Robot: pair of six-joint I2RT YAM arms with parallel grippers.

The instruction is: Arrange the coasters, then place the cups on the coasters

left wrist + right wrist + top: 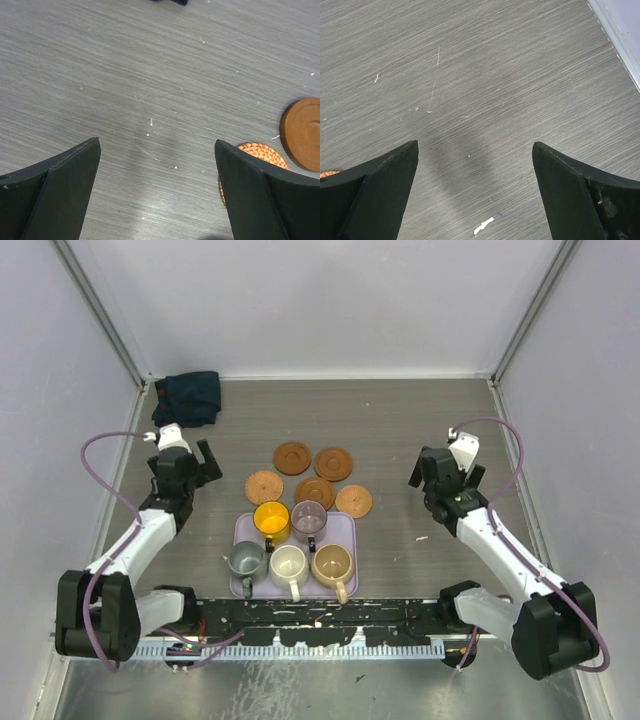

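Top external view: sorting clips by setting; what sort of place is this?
Likely a robot test cell: white walls enclose a grey table, left arm and right arm bolted at its near edge.

Robot lab: white-walled test encl. (320, 300)

A tray (349, 536) sits on the table (420, 420), in the middle near its front edge. Five cups (289, 562) stand in it, two in the far row and three in the near row. Five coasters (292, 457) lie in a loose cluster just behind the tray, the nearest two close to its far edge. A cloth (190, 397) lies in the far left corner. The left gripper (156, 145) hangs left of the coasters, and the right gripper (475, 145) is well to their right.
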